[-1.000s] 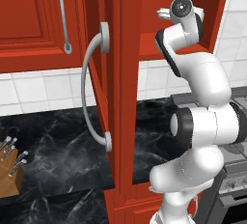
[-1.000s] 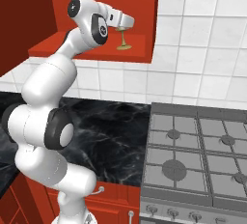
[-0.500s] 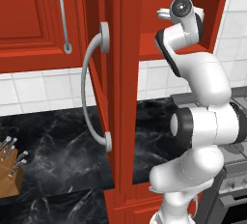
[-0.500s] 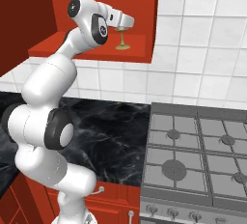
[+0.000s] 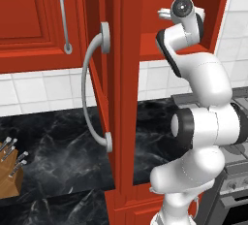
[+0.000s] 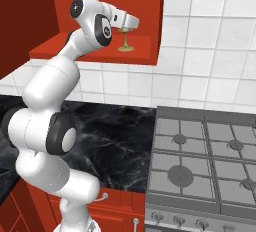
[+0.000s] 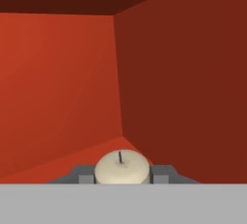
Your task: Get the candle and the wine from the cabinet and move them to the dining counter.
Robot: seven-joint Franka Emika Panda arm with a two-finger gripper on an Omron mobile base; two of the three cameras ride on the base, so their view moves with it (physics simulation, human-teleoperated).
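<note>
The candle (image 6: 125, 42) is a cream stub in a small brass candlestick, standing upright on the floor of the open red cabinet (image 6: 90, 52). My gripper (image 6: 130, 23) reaches in at shelf height and sits around the candle's top. In the hand view the candle (image 7: 121, 168) fills the gap between my gripper's (image 7: 121, 175) two dark fingertips (image 7: 85, 175), which press against both its sides. The candlestick's foot still rests on the shelf. The wine and the dining counter are out of view.
The cabinet's open door (image 5: 116, 98) with its long curved handle (image 5: 92, 93) juts out just left of the arm. Below lie a black marble worktop (image 6: 115, 136), a gas stove (image 6: 205, 161) to the right and a knife block (image 5: 9, 175) at far left.
The jaws have drawn slightly closer on the candle. The arm has stayed in place, but the candle has shifted slightly under the gripper.
</note>
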